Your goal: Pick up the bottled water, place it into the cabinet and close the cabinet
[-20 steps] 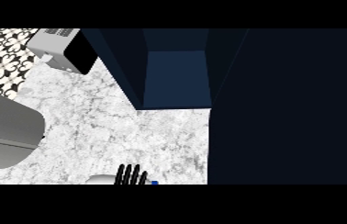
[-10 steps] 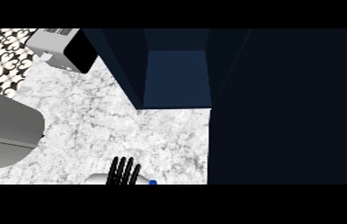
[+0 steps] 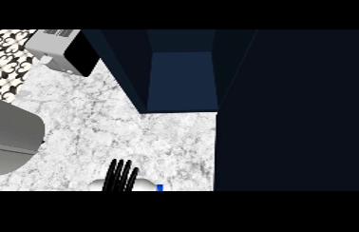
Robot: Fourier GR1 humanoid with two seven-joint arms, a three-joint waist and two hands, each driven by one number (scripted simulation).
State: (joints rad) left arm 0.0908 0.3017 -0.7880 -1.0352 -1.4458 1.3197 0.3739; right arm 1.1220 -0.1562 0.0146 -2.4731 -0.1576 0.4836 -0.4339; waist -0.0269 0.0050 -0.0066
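Fingers of my hand (image 3: 120,175) come up from the lower edge, straight and held close together, lying over the bottled water (image 3: 144,185) rather than curled round it, so I read the hand as released, not yet grasping. Which of my two hands it is I cannot tell from so little of it. The bottle lies on its side directly under my fingertips, its pale body showing on both sides of them and its blue cap (image 3: 160,188) pointing off to the right of my fingers. It rests on the marble counter (image 3: 98,117), down at the near edge. Ahead of my fingers and a little to the right the cabinet (image 3: 181,79) stands open, its blue interior showing with nothing visible inside. A broad dark panel (image 3: 288,107) to the right of my hand is probably its swung-out door, though I cannot be sure. Far ahead and to the left of my fingers sits a small grey appliance (image 3: 60,48) with a black face, and off to the left is a rounded grey object (image 3: 17,140). By my judgement the task is barely begun: the bottle is not gripped or lifted, and the grasp, the carry into the cabinet and the closing all remain.
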